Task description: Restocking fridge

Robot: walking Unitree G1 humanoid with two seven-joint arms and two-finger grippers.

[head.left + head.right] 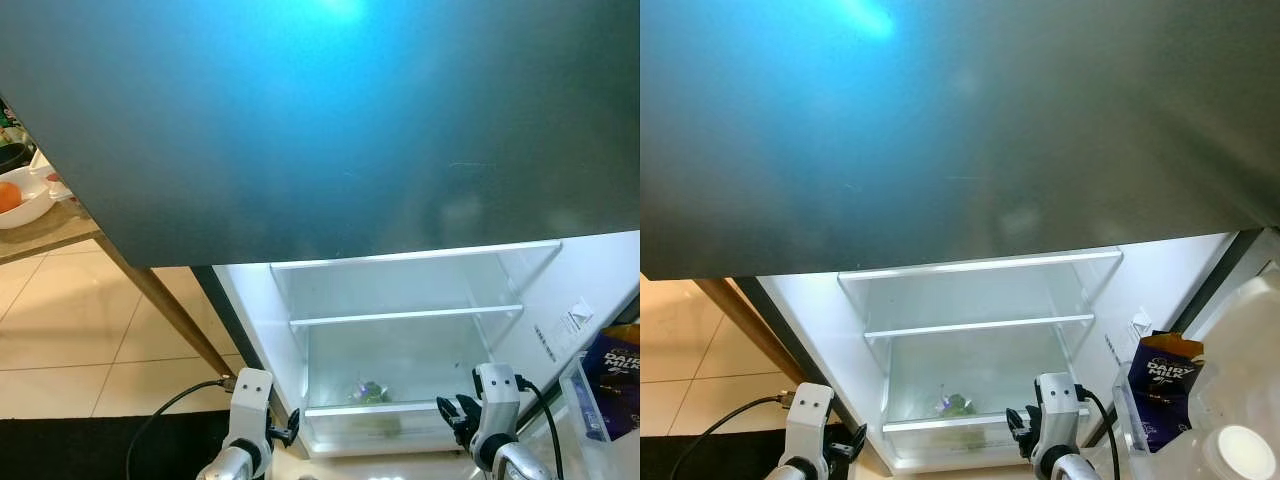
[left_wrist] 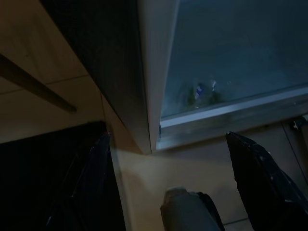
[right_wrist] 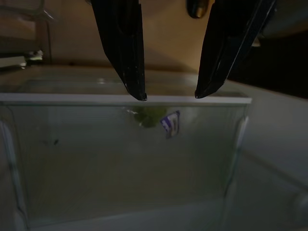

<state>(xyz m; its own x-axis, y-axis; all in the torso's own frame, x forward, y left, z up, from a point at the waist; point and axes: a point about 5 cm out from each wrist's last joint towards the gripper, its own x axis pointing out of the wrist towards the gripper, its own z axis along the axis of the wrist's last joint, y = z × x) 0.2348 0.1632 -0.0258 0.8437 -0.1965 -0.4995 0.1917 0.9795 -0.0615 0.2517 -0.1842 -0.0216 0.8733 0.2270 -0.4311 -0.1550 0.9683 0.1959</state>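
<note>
Restocking has barely begun: your lit white fridge (image 1: 420,300) sits nearly bare, one green packet (image 1: 370,392) in its near clear drawer; both hands, left (image 2: 168,183) and right (image 3: 168,94), are spread, carrying nothing.

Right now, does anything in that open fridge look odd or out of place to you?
Nothing looks spilled or broken. The fridge shelves are bare, and the clear bottom drawer holds just one small green bagged item, alone.

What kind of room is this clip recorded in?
Most likely a home kitchen. An open fridge with glass shelves and a clear crisper drawer stands on a tiled floor, and a bowl of fruit sits on a table at the left.
</note>
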